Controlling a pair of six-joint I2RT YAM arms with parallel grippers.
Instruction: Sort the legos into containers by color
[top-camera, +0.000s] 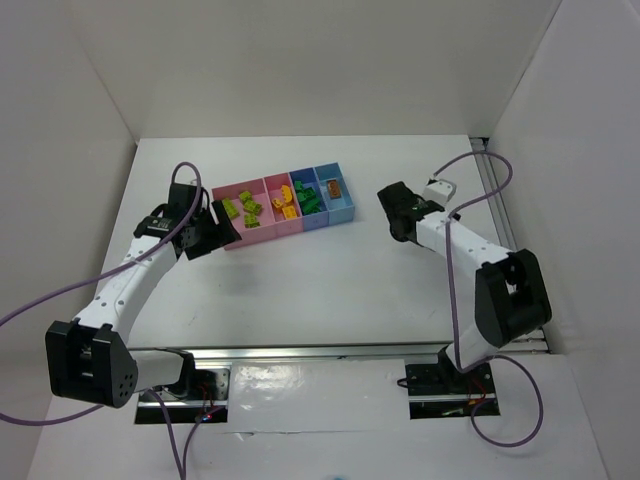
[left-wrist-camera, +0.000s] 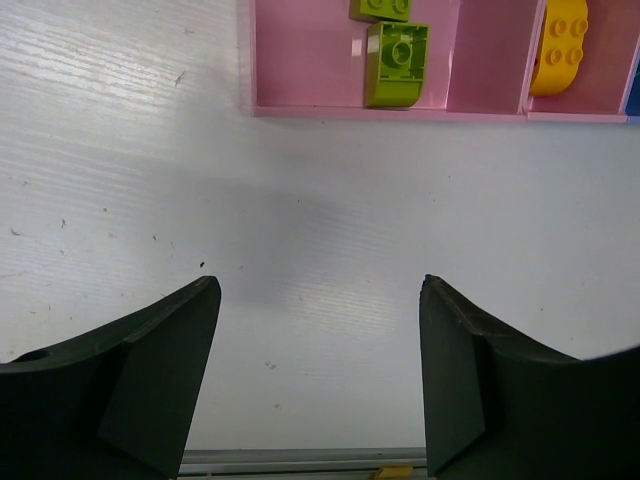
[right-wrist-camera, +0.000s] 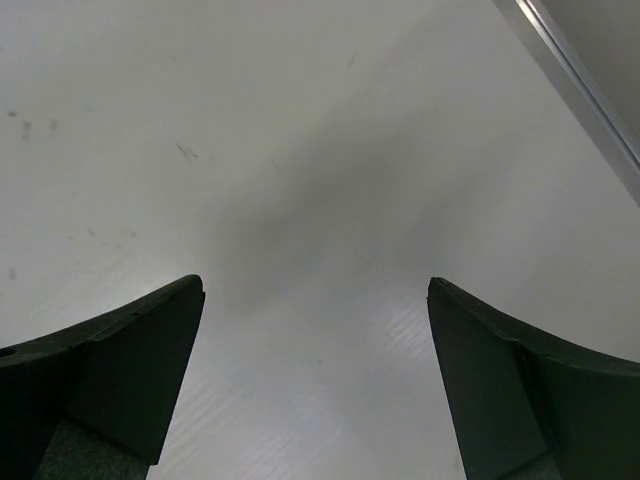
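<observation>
Left gripper (top-camera: 226, 230): mine; fingers (left-wrist-camera: 160, 370) wide apart, nothing between them; hanging over bare table (left-wrist-camera: 330, 200), just beside the near-left corner of the bins (top-camera: 300, 227).

Right gripper (top-camera: 388, 212): mine; likewise spread and empty; over bare table, well apart from the bins, on their right.

Legos (top-camera: 285, 200): all that I can find lie in the bins; lime ones (top-camera: 246, 208) in the left pink bin; yellow-orange ones in the second pink bin; dark green ones (top-camera: 311, 199) in the dark blue bin; brown-orange ones (top-camera: 335, 186) in the light blue bin.

Step, by my judgement: sorting at or near its end; no loose brick shows on the table in any view; each colour appears to have its own bin.

Next move, by my judgement: a search for stragglers; if one turns up, a descent with fingers spread, a pinch, and a carry to the bin of its colour; otherwise withdrawal.

Hidden or unclear: the table beneath my left arm and gripper, covered in the top view; the bins cut off at the upper edge of the left wrist view, only a lime brick (left-wrist-camera: 397, 65), part of another and a yellow brick (left-wrist-camera: 562, 45) showing; brick counts too small to tell from above; a small white object (top-camera: 440, 188) by the right arm, not identifiable.
</observation>
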